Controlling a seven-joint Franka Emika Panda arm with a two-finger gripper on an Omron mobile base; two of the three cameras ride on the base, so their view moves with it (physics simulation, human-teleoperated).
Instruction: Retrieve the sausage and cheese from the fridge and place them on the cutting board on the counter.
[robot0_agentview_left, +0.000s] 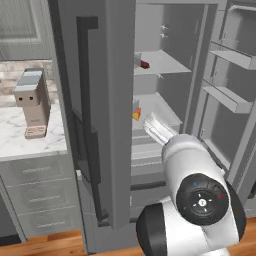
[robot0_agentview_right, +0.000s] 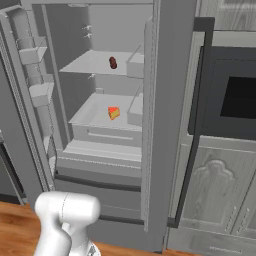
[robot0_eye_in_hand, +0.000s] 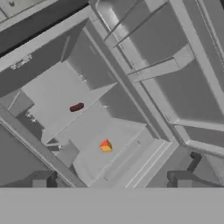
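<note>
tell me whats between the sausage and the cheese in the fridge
The upper shelf panel and open air: the sausage lies on the upper shelf and the cheese on the shelf below, clearest in the right base view.

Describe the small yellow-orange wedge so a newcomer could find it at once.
Start at the tall grey fridge, its door open. Inside, on the lower shelf, sits the yellow-orange cheese wedge with a red edge. The dark reddish-brown sausage lies on the shelf above.
</note>
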